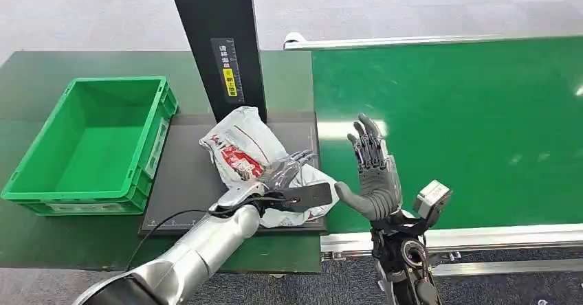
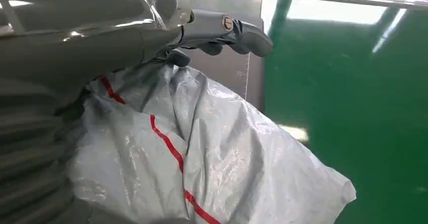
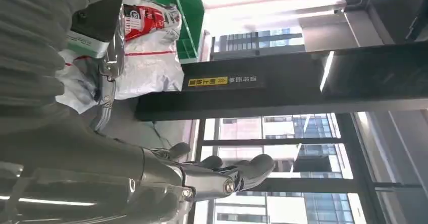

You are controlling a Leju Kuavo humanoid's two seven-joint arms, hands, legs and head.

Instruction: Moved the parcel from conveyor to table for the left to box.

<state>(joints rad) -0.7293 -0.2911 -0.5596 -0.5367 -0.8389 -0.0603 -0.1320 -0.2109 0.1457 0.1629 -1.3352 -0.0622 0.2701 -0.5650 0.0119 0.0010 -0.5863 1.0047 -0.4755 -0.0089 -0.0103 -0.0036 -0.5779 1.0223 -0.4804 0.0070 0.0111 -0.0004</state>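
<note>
Now parcel (image 1: 251,155) lies on dark mat (image 1: 185,181) at counter's (image 1: 41,78) right edge — left hand (image 1: 289,174) rests on it, grip unclear. Right hand (image 1: 371,171) upright over conveyor (image 1: 467,126), fingers spread, empty. Green crate (image 1: 93,147) left of mat.

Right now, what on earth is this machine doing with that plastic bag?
It is a humanoid robot sorting mail. A grey and white parcel in a plastic bag lies on a dark mat on the table, beside an empty green box. The left robot hand rests on the parcel; whether it grips the bag I cannot tell. The right robot hand is raised, open and empty, over the edge of the green conveyor.
</note>
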